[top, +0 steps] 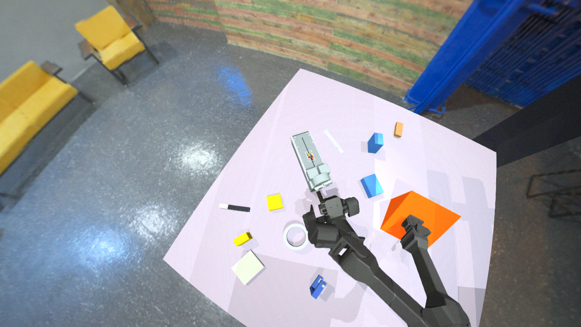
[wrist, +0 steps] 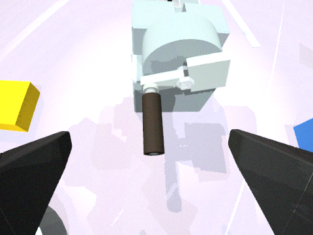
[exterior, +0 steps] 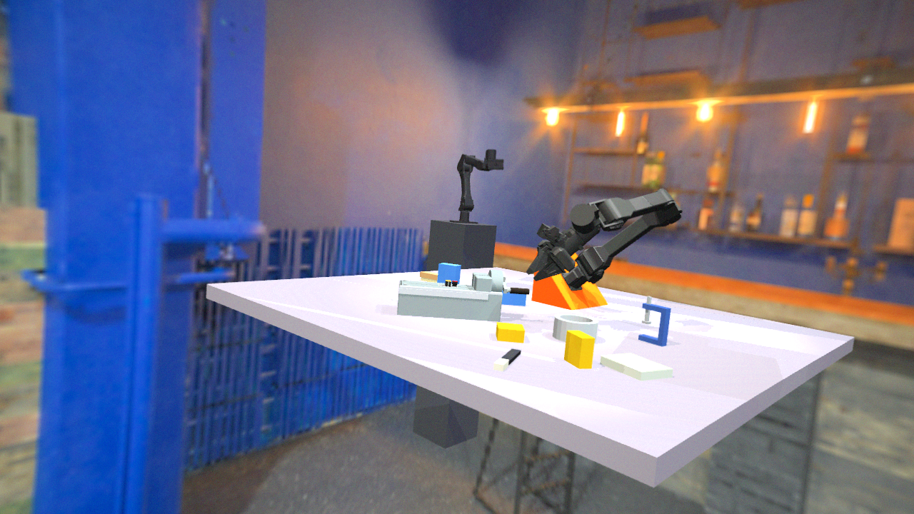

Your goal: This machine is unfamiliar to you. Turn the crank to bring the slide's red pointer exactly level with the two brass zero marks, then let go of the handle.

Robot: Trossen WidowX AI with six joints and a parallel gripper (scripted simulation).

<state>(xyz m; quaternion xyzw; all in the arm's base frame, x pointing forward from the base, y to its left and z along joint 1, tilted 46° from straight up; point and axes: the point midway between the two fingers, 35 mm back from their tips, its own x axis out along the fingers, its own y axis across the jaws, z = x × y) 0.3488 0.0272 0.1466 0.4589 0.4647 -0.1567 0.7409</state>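
The pale grey machine [top: 319,178] [exterior: 447,306] [wrist: 182,29] has a slotted top. Its red pointer [top: 311,158] [exterior: 455,282] is beside the brass zero marks [top: 309,155], with its visible red part slightly toward the crank side. The views are too small to tell whether its tip is exactly level. The dark brown handle [wrist: 152,125] [exterior: 518,290] is on the left side of the crank hub in the wrist view. My gripper [wrist: 151,138] [exterior: 538,275] is open and empty. Its fingers stand wide on either side of the handle's line, backed away and not touching it.
A yellow block [top: 274,202] [wrist: 14,104] is left of the crank and a blue block [top: 371,185] right of it. A white ring [top: 286,242] lies near the arm. An orange wedge [top: 440,215] is at the right. A blue clamp [top: 317,287] stands toward the front.
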